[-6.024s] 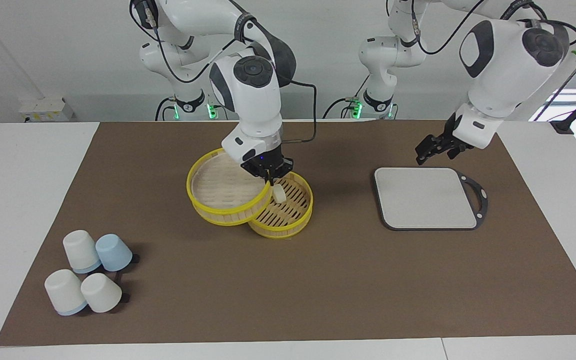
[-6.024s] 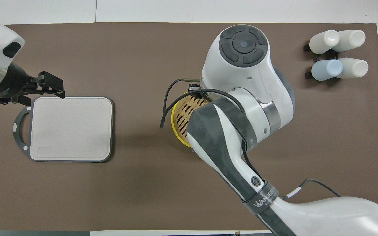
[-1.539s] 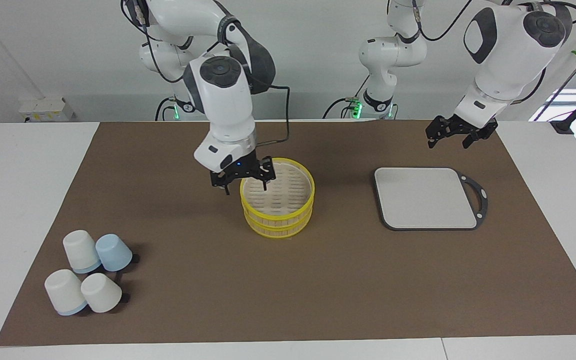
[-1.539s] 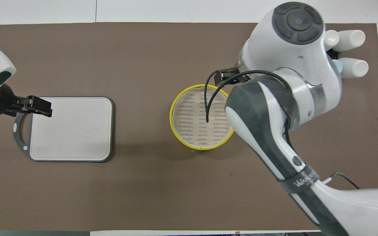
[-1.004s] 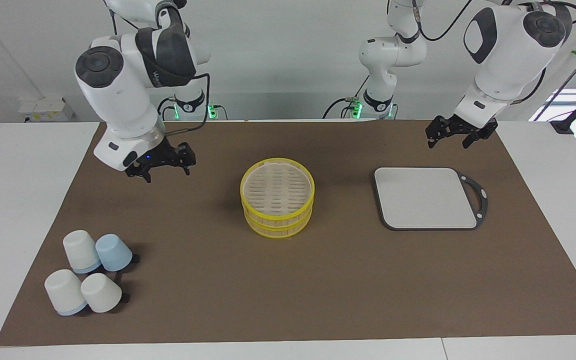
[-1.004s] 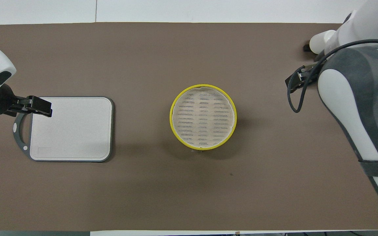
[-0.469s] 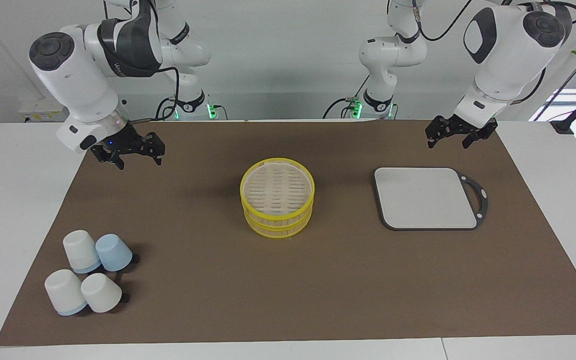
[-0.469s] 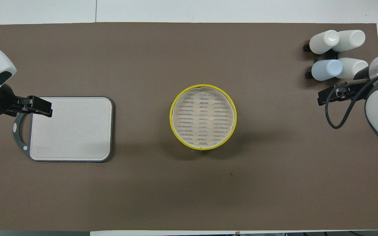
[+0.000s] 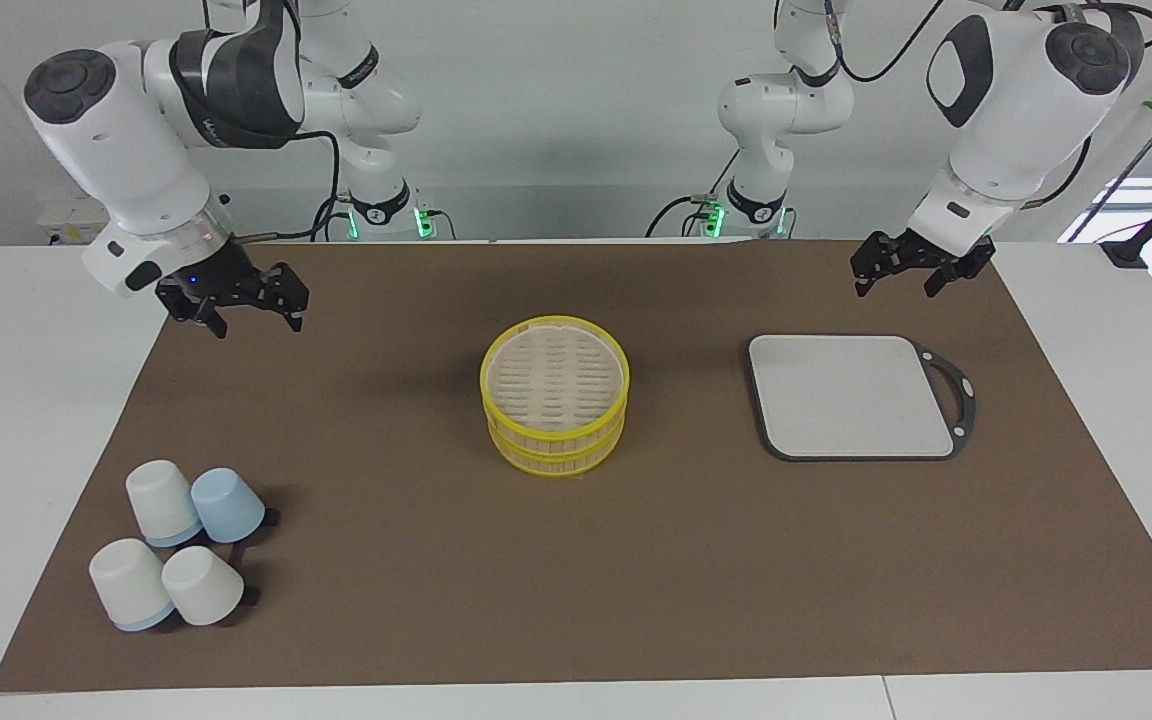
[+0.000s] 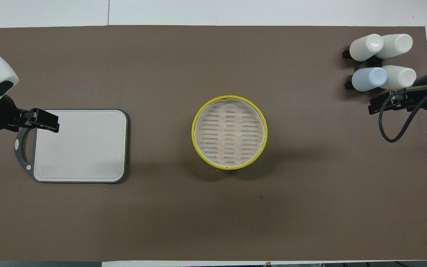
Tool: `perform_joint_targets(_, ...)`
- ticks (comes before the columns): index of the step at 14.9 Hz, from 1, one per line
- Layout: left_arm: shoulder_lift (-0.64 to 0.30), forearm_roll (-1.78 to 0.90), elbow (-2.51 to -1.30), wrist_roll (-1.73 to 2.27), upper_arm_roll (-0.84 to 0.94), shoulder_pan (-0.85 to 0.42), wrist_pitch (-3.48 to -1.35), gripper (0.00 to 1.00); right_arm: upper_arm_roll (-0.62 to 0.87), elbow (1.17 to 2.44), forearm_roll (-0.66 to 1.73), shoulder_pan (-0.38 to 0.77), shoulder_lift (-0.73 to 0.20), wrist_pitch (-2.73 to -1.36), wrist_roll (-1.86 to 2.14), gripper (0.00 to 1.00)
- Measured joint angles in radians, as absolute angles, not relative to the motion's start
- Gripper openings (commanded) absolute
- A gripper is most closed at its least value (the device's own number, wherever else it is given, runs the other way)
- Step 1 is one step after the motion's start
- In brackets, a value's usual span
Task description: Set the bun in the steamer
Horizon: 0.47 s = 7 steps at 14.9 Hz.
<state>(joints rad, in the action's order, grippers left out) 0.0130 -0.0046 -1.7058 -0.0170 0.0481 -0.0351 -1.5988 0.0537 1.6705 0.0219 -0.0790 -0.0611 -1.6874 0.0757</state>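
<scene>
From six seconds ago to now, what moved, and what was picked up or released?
The right tool set the top piece squarely on the steamer and released it, hiding the bun, then swung away, open, to the right arm's end of the table. The left tool shifted slightly above the cutting board. Cups and board stayed put.

The steamer [image 9: 555, 408] sits mid-desk [image 9: 656, 560] with its top piece [image 9: 555, 372] set on it. The cutting board [image 9: 851, 397] lies beside it toward the left arm's end. Four cups [image 9: 176, 545] cluster toward the right arm's end, farther from the robots than the steamer.
</scene>
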Motion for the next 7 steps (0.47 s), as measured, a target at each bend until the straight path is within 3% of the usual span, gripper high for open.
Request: perform_joint_targets(7,0.013,-0.005,-1.706,-0.017,0.048,-0.035,-1.599,1.0,0.052,1.645,0.006,-0.085,-0.054,-1.676,0.076,1.0)
